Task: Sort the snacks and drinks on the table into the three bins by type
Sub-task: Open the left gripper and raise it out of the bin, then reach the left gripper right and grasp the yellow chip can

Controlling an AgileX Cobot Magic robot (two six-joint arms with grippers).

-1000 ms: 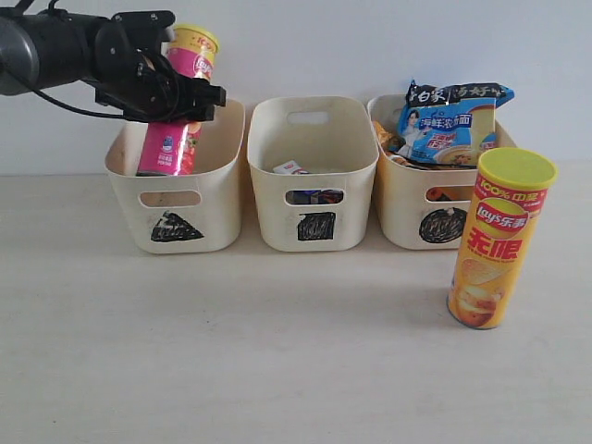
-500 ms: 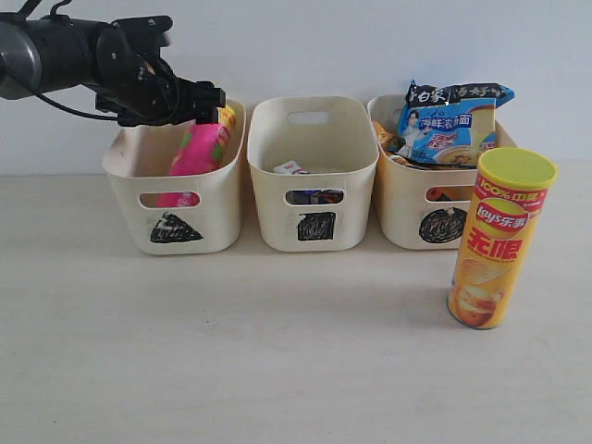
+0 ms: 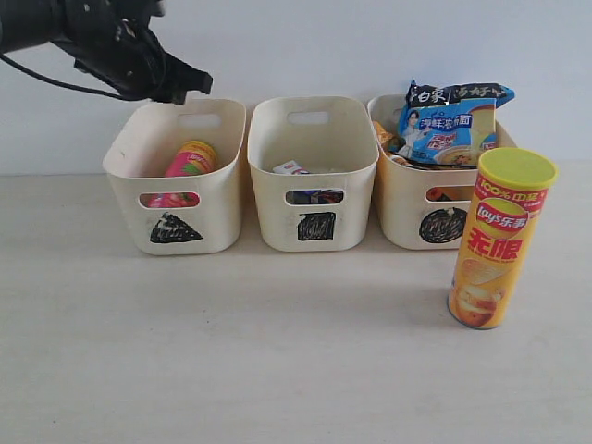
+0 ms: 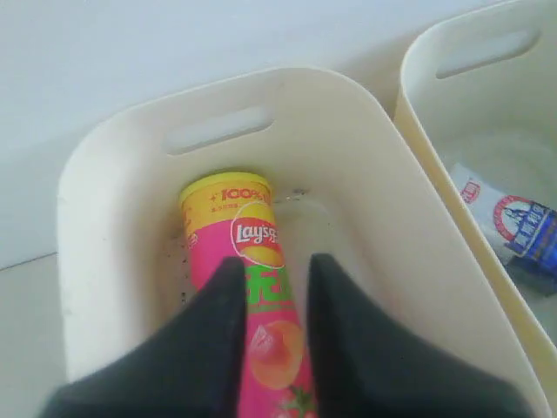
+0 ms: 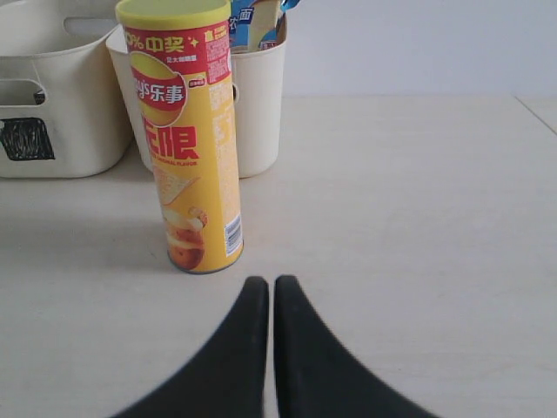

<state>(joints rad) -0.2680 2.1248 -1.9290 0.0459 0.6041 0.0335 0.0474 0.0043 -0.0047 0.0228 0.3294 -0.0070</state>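
The pink chip tube (image 3: 190,159) lies tilted inside the triangle bin (image 3: 215,211), free of any grip. My left gripper (image 3: 190,85) hovers above that bin's back rim. In the left wrist view its jaws (image 4: 277,261) stand a little apart with nothing between them, and the pink tube (image 4: 239,235) lies below in the bin (image 4: 218,91). The orange-yellow tube (image 3: 499,240) stands upright on the table at the right. My right gripper (image 5: 263,280) is shut and empty, well away from that tube (image 5: 184,139). It does not show in the exterior view.
The square bin (image 3: 356,180) in the middle holds a blue and white carton (image 3: 291,168). The circle bin (image 3: 398,213) at the right holds a blue noodle packet (image 3: 449,120) sticking up above its rim. All three bins stand in a row against the wall.
The pink tube left my left gripper and fell from upright to lying in the triangle bin. The gripper rose and drew back to the left. The right arm stayed still.
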